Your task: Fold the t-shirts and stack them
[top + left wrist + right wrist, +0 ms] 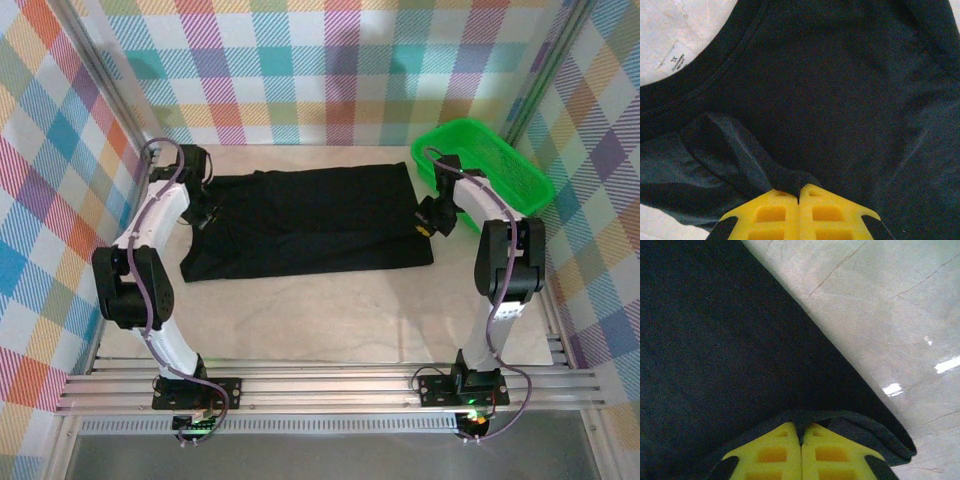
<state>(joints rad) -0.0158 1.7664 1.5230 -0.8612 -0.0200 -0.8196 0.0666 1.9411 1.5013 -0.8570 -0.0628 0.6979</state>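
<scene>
t-shirt (310, 225) spread mid-frame on surface (330, 320) | left gripper (800, 194) jaws pinching fold near collar | right gripper (801, 435) jaws pinching cloth edge | green basket (500, 160) upper right

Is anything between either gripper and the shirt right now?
Nothing visible. The left gripper and right gripper each pinch a fold of the t-shirt; the green basket sits off to the right arm's side.

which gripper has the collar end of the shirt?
The left gripper: its camera shows the neckline and label of the t-shirt; the right gripper pinches a plain edge.
</scene>
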